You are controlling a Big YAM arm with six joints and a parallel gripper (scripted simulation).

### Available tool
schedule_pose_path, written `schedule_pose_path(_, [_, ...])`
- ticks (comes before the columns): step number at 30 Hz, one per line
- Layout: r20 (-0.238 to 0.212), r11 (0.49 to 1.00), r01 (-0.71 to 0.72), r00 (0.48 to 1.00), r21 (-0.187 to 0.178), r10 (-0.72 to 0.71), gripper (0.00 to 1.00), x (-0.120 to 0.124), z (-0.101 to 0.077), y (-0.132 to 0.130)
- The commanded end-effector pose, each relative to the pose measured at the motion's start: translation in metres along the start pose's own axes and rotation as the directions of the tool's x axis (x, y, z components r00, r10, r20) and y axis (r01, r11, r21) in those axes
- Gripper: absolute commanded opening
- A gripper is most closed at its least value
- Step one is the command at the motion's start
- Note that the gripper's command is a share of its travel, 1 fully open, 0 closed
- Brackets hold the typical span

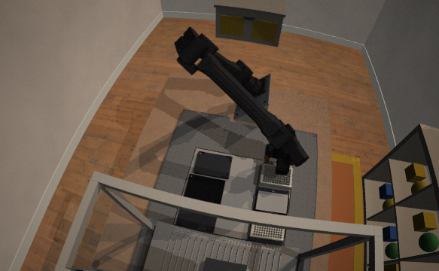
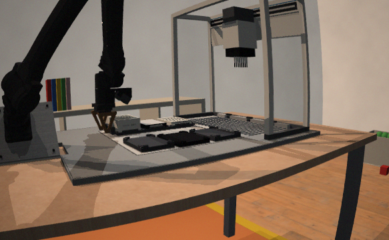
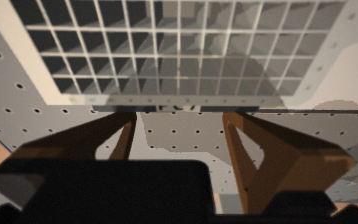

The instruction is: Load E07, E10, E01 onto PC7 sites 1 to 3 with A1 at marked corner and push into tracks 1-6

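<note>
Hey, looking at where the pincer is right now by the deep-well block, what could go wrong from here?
The open pincer sits at the long side of the deep-well block, holding nothing. Two risks:

1. Its fingers stand narrower than that side, so closing or descending here may push the block instead of gripping it.
2. The 384-well plate lies right next to the block; a shove could knock it askew.

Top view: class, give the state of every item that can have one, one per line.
Hand: open, holding nothing, at the deep-well block's near long side.
Deep-well block: on site 1 of the carrier, right way up, unsealed.
384-well plate: on site 2 of the carrier.
96-well plate: on site 3 of the carrier.
Carrier: on the apron, all sites loaded.
</note>
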State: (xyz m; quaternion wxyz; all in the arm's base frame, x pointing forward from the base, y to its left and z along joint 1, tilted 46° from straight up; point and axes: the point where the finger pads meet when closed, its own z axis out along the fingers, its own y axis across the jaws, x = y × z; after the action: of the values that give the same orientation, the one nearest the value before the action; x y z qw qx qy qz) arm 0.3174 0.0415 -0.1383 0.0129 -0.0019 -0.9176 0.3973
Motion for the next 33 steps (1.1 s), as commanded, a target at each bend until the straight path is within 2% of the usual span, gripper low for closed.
schedule_pose_path(1, [0.047,0.999,-0.045,0.998,-0.03,0.047,0.8,-0.043,-0.01,0.006])
schedule_pose_path(33, [0.049,0.997,-0.065,0.997,-0.032,0.066,0.8,-0.056,-0.013,0.003])
